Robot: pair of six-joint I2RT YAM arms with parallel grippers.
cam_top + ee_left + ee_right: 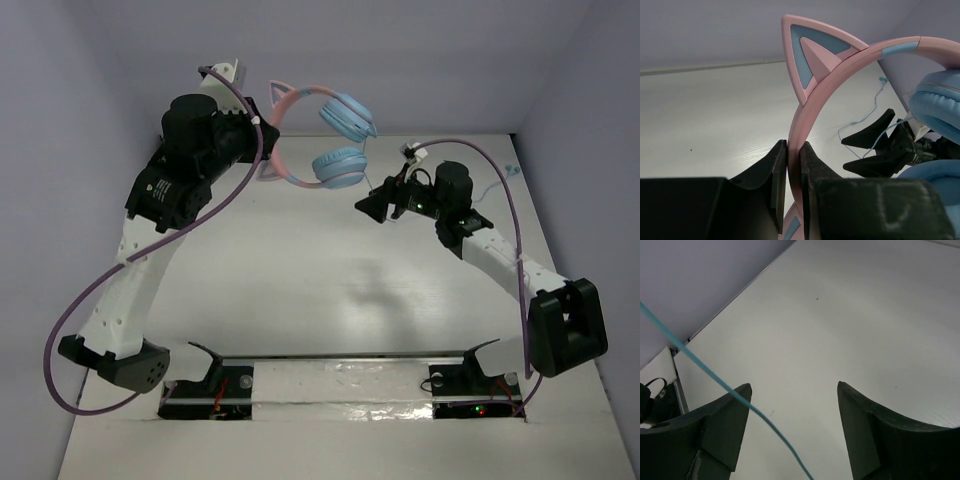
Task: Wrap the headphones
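Above the far side of the white surface (330,290), pink cat-ear headphones with blue cups (338,166) hang from my left tool (793,150), which pinches the headband. Right tool (794,390) is spread, with the thin blue cord (705,370) crossing its gap unheld. Step, I judge: catching the cord, so I close on it next. The thick purple arm cable (519,240) nearby could snag.

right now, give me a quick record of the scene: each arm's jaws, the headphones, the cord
left jaws: shut on the pink headband of the headphones
right jaws: open, holding nothing
headphones: by the back wall, ear cups toward the right arm
cord: thin light blue, loose across the right jaws' gap, not yet wrapped
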